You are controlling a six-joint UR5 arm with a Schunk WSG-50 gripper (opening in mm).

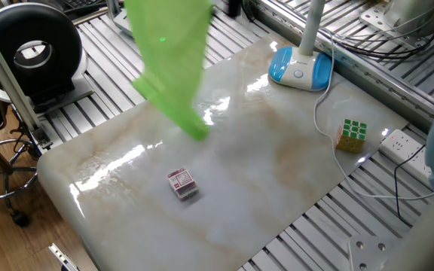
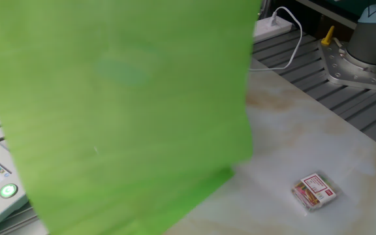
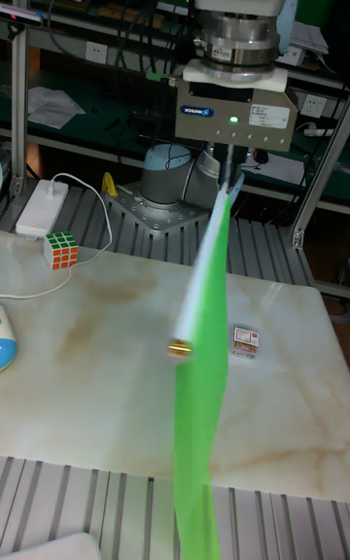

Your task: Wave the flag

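The flag [image 3: 202, 366] is a lime-green cloth on a thin white stick that slants from my gripper down to a gold tip [image 3: 180, 350]. My gripper [image 3: 228, 177] hangs over the table's far side in the tall fixed view, shut on the stick's upper end. The cloth [image 1: 168, 64] hangs off the stick above the table's back left part, its lower edge clear of the top. In the other fixed view the flag [image 2: 123, 111] fills most of the picture and hides the gripper.
A small red-and-white box [image 1: 181, 183] lies on the marble table top [image 1: 277, 188]. A Rubik's cube [image 1: 352, 134] and a blue-white lamp base [image 1: 300, 68] stand near the cable side. A power strip [image 1: 405, 144] lies off the slab. The arm's base [image 3: 180, 181] stands behind the table.
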